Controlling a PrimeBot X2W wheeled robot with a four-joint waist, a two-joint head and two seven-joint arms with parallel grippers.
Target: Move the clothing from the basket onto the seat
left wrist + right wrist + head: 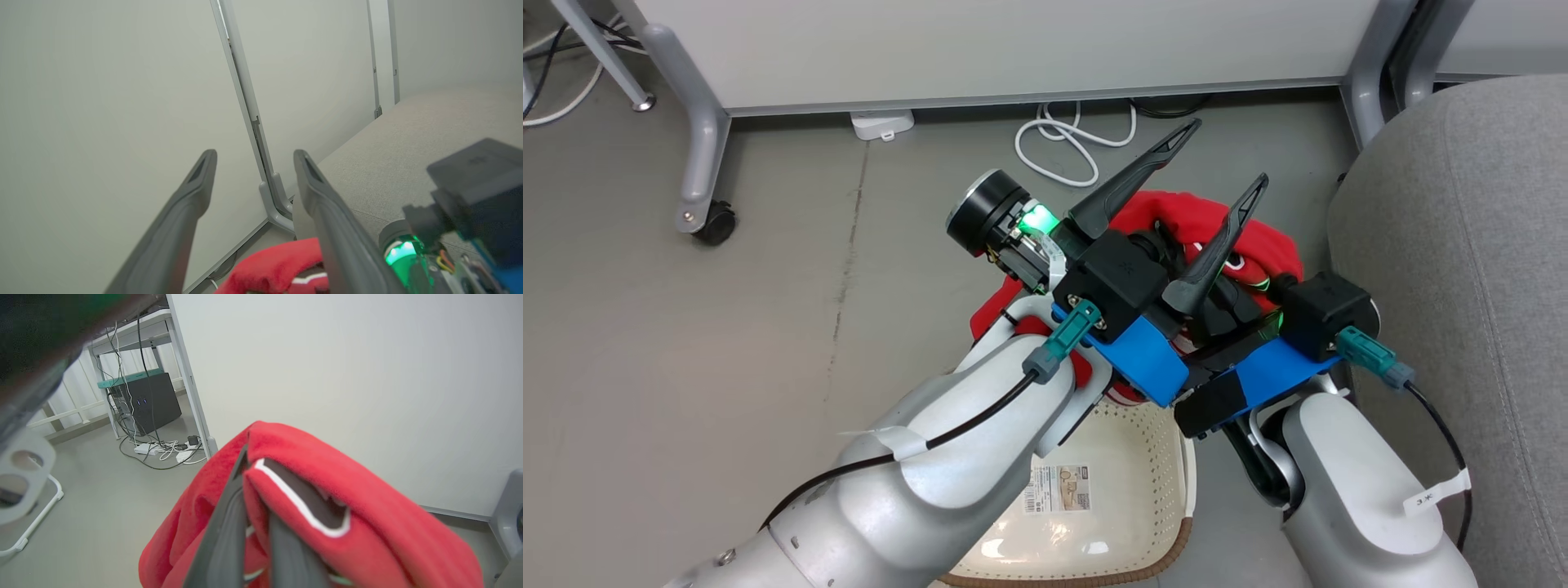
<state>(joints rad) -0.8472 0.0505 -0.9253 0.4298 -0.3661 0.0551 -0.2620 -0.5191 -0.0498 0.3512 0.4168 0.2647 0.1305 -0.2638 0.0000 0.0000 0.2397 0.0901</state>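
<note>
The red jersey (1201, 216) hangs bunched above the far end of the cream basket (1147, 457), whose bottom with the label sticker is bare. My right gripper (257, 506) is shut on the jersey (367, 522), and the red cloth drapes over its fingers. My left gripper (1225, 155) crosses just over the right wrist, open, with nothing between its fingers (196, 183). The jersey (278, 265) lies just below it. The grey seat (1462, 245) stands right beside the basket, on the right, also visible as the seat (408, 143).
A white partition panel (1013, 41) on grey legs stands behind, with a castor (715, 222) at the left. A white cable (1070, 139) and an adapter (882, 124) lie on the floor. A black computer box (151, 402) with cables sits further off.
</note>
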